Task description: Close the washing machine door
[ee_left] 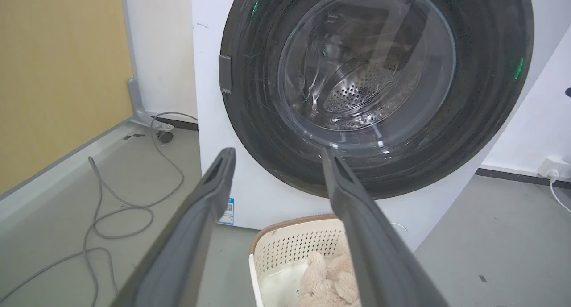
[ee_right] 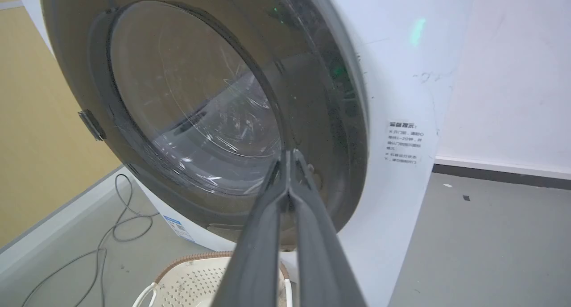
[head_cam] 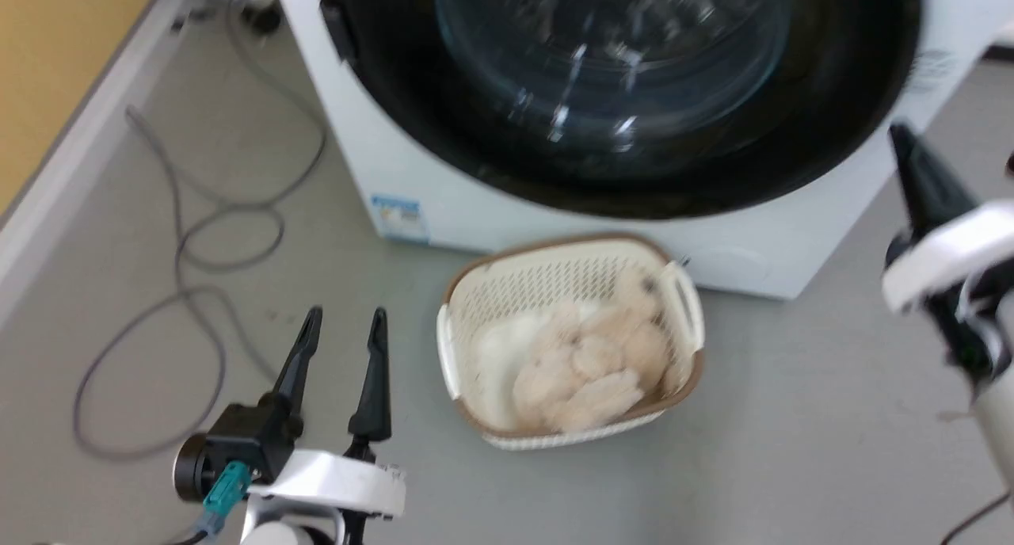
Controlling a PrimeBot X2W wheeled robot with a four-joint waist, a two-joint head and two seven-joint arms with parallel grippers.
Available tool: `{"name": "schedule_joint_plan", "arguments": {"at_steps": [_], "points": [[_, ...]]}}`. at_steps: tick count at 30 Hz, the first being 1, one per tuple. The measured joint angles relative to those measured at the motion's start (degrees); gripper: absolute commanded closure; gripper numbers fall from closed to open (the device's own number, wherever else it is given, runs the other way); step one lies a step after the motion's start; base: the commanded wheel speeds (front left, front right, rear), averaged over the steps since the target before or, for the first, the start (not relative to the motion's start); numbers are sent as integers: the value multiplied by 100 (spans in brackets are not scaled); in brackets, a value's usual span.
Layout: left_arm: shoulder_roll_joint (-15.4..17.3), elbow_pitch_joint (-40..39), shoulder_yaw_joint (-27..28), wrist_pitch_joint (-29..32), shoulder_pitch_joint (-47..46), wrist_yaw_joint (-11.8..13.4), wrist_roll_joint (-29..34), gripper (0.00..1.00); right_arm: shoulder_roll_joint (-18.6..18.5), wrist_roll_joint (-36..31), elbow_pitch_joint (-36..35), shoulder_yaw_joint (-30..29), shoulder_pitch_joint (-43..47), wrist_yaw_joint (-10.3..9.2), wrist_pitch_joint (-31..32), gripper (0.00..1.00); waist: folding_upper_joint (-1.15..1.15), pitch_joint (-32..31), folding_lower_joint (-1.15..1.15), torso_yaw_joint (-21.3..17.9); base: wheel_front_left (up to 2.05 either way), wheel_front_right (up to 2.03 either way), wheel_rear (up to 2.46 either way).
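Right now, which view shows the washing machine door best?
Left wrist view: the washing machine door faces it squarely, sharp, nearly whole. Head view: lower part, blurred. Right wrist view: slanted, top cropped.

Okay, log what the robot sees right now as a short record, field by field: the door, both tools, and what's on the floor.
washing machine door: looks shut, flush with the white machine front
left tool: open, holding nothing, above the floor left of the basket
right tool: fingers together, pointed toward the door's black rim; contact unclear
basket: cream, on the floor in front of the machine, plush toy inside
cable: grey, looped on the floor at the left
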Motion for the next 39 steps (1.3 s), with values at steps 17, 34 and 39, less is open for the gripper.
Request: {"name": "schedule_joint_plan", "arguments": {"at_steps": [17,34,39], "points": [[-1,157,400,0,688,1,11,0,1050,-1448,-2256,-1436,3316,-1,-171,100,0,-1099,-1,-867,0,0,0],[-1,149,413,0,1099,-10,211,0,1947,-2446,-3223,-2095,4554,-1,-171,0,0,-1264,0,-950,0,0,0],[-1,141,382,0,1127,-18,266,0,1998,-2532,-3257,-2126,4587,-1,-171,0,0,-1274,0,-945,0,0,0]]}}
